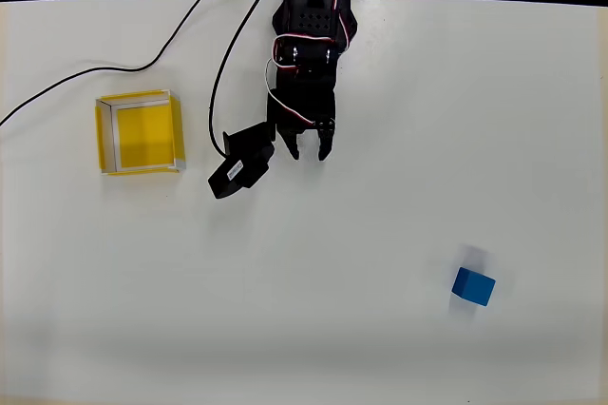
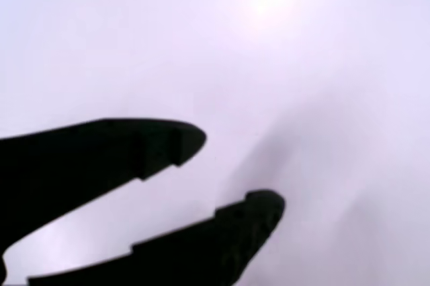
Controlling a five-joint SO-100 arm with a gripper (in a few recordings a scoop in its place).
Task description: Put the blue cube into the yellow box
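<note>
Seen from overhead, the black gripper point(image 1: 309, 151) is hovering with fingers parted and empty over the white table point(image 1: 380, 91), while the blue cube point(image 1: 473, 286) is sitting well apart at lower right, far from the yellow box point(image 1: 139, 132) at left.

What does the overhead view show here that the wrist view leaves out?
Overhead: the blue cube lying low on the right, the yellow box on the left with nothing in it, black cables and the arm's body, well apart from both. Wrist: a close look at the two black fingers spread apart with nothing between them. Both: the gripper open over the bare white table.
</note>
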